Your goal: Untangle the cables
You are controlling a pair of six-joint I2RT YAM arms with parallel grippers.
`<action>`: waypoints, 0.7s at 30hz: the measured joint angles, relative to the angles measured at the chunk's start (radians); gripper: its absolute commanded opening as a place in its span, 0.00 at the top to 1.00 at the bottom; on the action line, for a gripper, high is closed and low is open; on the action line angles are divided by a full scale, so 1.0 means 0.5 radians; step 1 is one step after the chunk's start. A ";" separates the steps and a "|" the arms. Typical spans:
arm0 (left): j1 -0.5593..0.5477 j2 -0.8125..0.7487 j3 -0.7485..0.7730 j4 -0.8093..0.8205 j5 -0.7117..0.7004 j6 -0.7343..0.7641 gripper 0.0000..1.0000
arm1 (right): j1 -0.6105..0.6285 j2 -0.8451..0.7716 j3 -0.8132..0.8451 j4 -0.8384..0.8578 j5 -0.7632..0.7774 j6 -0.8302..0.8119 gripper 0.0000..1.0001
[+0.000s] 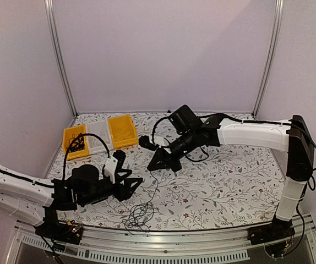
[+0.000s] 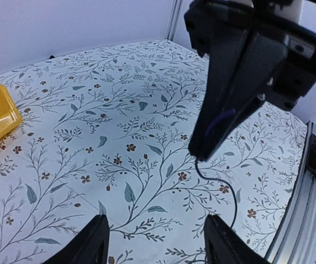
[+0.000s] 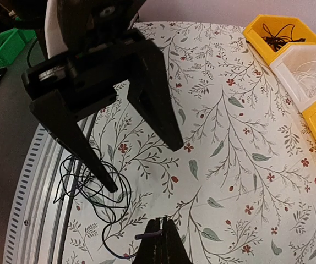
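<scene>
Status: early, by my reading. The cables [image 1: 139, 214] sit as one knotted heap on the table [image 1: 218, 181], well apart from the yellow bin [image 1: 66, 137], toward the near edge. Right end effector [image 3: 161, 228], right of the bin, is pinched together on one strand [image 2: 216, 184] rising from the heap. Left end effector [image 2: 157, 223], between bin and heap, is spread apart and empty. Black wires [image 3: 279, 32] in the bin are possibly already sorted. Remaining: free the strand, then separate the rest.
</scene>
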 measured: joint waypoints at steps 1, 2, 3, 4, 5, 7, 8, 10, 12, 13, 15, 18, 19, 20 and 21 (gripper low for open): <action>-0.021 0.039 -0.022 0.070 0.000 -0.010 0.41 | -0.020 -0.021 0.022 -0.005 0.005 0.002 1.00; -0.038 0.093 -0.037 0.140 0.002 -0.017 0.41 | -0.045 -0.040 0.053 -0.011 0.015 0.005 1.00; -0.050 0.151 -0.040 0.195 0.005 -0.023 0.41 | -0.057 -0.049 0.071 -0.015 0.024 0.007 1.00; -0.060 0.219 -0.035 0.248 0.008 -0.027 0.42 | -0.072 -0.057 0.095 -0.023 0.037 0.008 1.00; -0.068 0.288 -0.022 0.281 0.009 -0.028 0.46 | -0.084 -0.062 0.118 -0.036 0.049 0.008 1.00; -0.082 0.478 0.063 0.301 0.008 -0.027 0.52 | -0.094 -0.069 0.166 -0.071 0.067 0.008 1.00; -0.087 0.565 0.117 0.298 0.007 -0.029 0.55 | -0.093 -0.069 0.201 -0.101 0.081 0.007 1.00; -0.095 0.774 0.292 0.256 -0.006 -0.011 0.64 | -0.092 -0.075 0.266 -0.150 0.108 0.005 1.00; -0.098 0.945 0.452 0.224 -0.014 0.001 0.71 | -0.093 -0.096 0.335 -0.192 0.138 -0.005 1.00; -0.098 1.018 0.521 0.212 -0.017 0.010 0.73 | -0.098 -0.117 0.372 -0.213 0.155 -0.010 1.00; -0.099 1.146 0.638 0.183 -0.020 0.035 0.76 | -0.111 -0.178 0.438 -0.237 0.175 -0.018 1.00; -0.098 1.264 0.741 0.127 -0.013 0.056 0.84 | -0.153 -0.246 0.593 -0.300 0.214 -0.042 1.00; -0.095 1.302 0.774 0.099 -0.005 0.065 0.85 | -0.182 -0.272 0.689 -0.316 0.227 -0.053 1.00; -0.088 1.331 0.799 0.075 0.002 0.074 0.86 | -0.212 -0.294 0.781 -0.330 0.238 -0.064 1.00; -0.079 1.348 0.815 0.056 0.008 0.073 0.87 | -0.251 -0.311 0.897 -0.348 0.249 -0.072 1.00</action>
